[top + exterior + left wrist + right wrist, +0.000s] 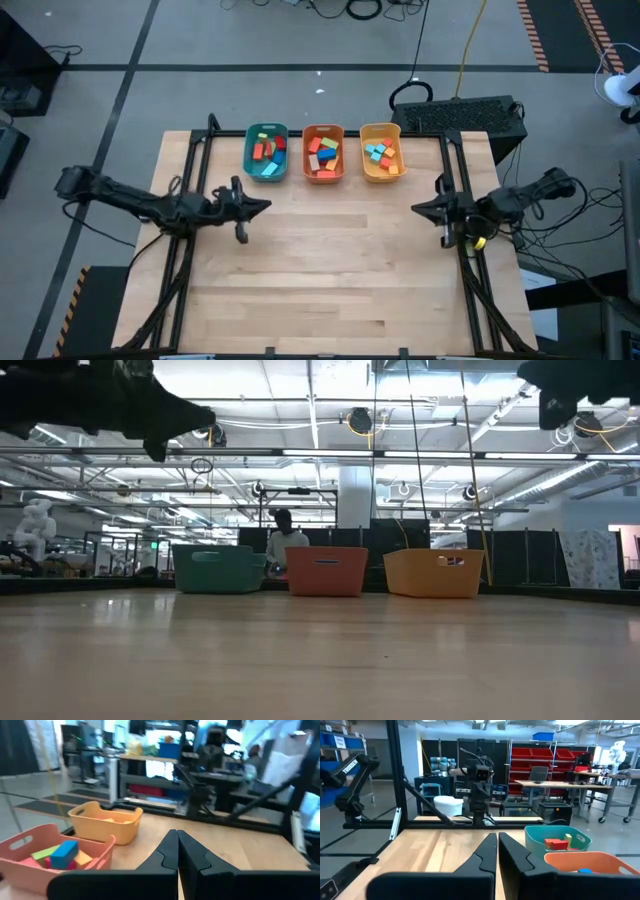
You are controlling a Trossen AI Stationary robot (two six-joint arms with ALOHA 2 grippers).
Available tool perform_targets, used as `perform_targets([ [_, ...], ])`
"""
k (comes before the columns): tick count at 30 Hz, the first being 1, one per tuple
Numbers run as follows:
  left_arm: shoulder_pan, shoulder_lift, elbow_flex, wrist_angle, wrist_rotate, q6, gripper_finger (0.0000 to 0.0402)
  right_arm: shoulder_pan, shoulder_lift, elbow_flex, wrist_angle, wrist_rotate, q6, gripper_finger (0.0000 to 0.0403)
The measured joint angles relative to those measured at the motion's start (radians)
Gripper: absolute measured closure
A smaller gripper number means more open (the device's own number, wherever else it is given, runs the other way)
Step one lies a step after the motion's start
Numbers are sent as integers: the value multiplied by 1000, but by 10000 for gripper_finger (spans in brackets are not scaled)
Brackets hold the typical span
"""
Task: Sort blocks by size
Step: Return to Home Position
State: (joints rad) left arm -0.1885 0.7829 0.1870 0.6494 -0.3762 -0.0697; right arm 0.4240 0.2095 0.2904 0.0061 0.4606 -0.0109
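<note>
Overhead, low, wrist views; shared bins (327, 575)

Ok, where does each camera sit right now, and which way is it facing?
High: overhead, straight down on the table; left gripper and right gripper with their arms.
Low: table height, facing the teal bin, orange bin, yellow bin; arms overhead.
Left wrist: past its shut fingers toward orange and yellow bins.
Right wrist: past its shut fingers toward teal and orange bins.
Shared: orange bin, all four.

In the low view the teal plastic bin (218, 570), orange plastic bin (327, 571) and yellow plastic bin (434, 573) hide their small wooden blocks (323, 155) (overhead, too small to count).
</note>
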Motion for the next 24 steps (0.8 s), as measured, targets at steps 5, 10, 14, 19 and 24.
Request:
perform_targets([
  [5, 114, -114, 39, -217, 133, -49, 401, 0, 0, 38, -57, 0, 10, 403],
  [10, 168, -211, 39, -285, 186, -55, 401, 0, 3, 23, -111, 13, 60, 403],
  [14, 173, -303, 38, -406, 158, -55, 401, 0, 1, 12, -113, 64, 72, 403],
  [19, 159, -431, 23, -521, 151, -82, 401, 0, -37, 12, -132, 95, 55, 403],
  [24, 140, -532, -39, -529, 123, -87, 401, 0, -67, -14, -124, 49, 75, 403],
])
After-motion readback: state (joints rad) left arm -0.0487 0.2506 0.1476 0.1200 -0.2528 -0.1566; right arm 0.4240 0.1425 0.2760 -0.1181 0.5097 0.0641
